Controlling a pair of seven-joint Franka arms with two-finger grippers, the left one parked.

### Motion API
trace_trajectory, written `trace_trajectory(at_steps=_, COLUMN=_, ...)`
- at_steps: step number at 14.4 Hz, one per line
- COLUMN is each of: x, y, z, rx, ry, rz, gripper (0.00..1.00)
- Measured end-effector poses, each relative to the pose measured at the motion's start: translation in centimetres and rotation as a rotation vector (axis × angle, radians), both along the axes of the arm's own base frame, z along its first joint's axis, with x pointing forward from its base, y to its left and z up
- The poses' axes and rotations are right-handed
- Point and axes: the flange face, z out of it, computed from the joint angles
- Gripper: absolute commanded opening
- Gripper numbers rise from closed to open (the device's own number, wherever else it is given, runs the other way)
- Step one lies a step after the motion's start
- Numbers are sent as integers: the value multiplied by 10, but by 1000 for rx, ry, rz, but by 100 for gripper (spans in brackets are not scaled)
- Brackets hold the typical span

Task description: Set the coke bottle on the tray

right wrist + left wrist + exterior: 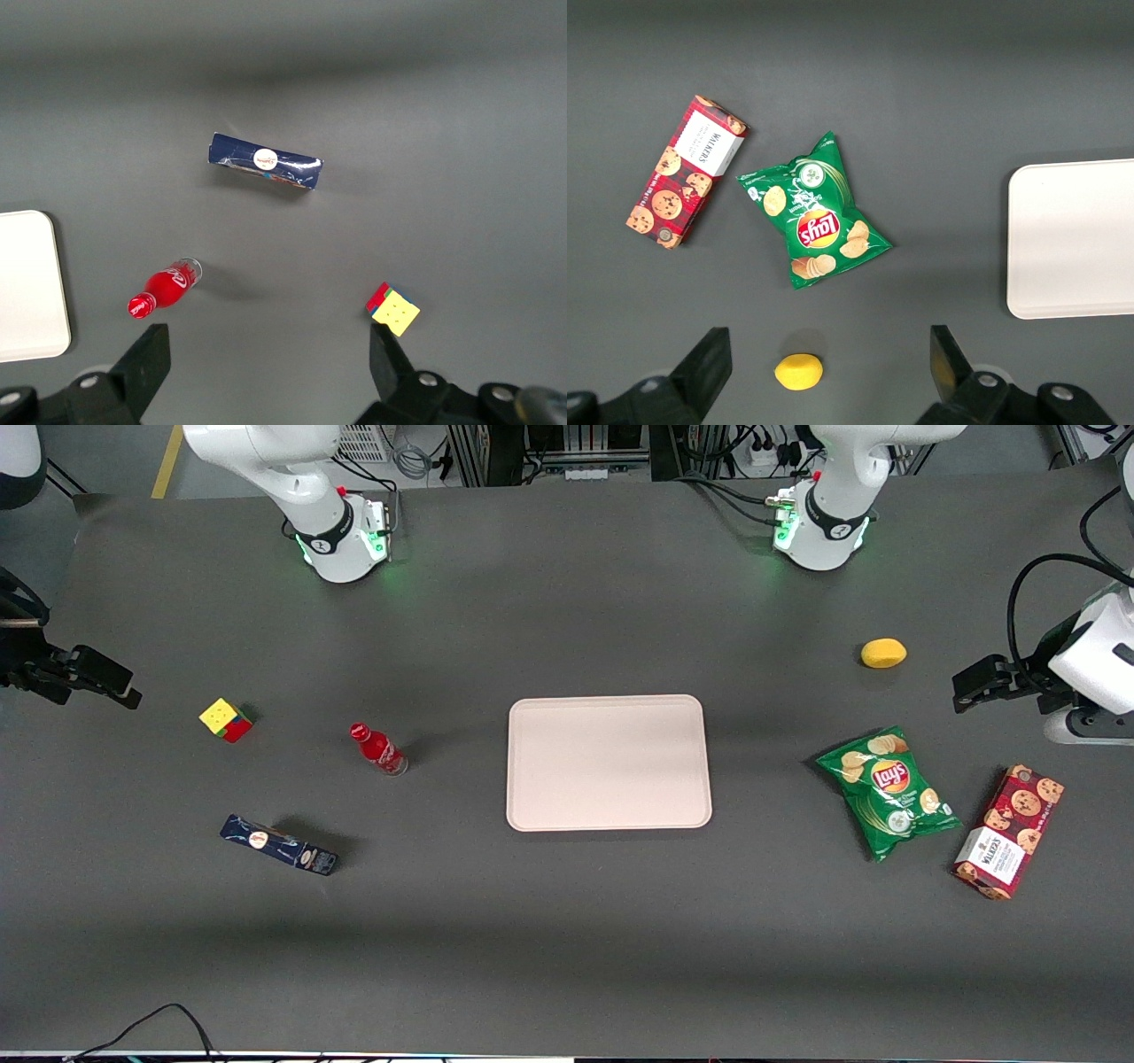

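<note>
At the working arm's end of the table (549, 957), the gripper (97, 682) hangs above the dark surface, close to the table's short edge. Its two fingers (146, 359) stand wide apart and hold nothing; no item lies between them.

Nearest to the gripper sits a colour cube (227, 719), showing yellow, red and green faces. It rests flat on the table, well apart from every other item.

A dark blue oblong box (279, 845) lies on its long side, nearer to the front camera than the cube. It is tilted slightly against the table's long edge.

The coke bottle (379, 748) stands upright on the bare table, between the cube and the tray (609, 763). Its red cap points up; its clear base rests on the table. The bottle is near the tray but does not touch it.

The tray sits at the centre of the table, its long sides parallel to the long table edges.

Toward the parked arm's end lie a lemon (883, 653), a green chip bag (888, 791) and a red cookie box (1009, 831). The lemon is farthest from the front camera; the cookie box is closest to the short edge.
</note>
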Motion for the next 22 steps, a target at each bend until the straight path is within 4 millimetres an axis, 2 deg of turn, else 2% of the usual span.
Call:
trace_trajectory(at_steps=18, x=-3, y=-6, z=-2, rx=2, ry=22, rz=-11, gripper=100)
trace_trajectory(at_steps=22, x=-4, y=3, z=-3, rx=2, ry=36, rz=6, gripper=100)
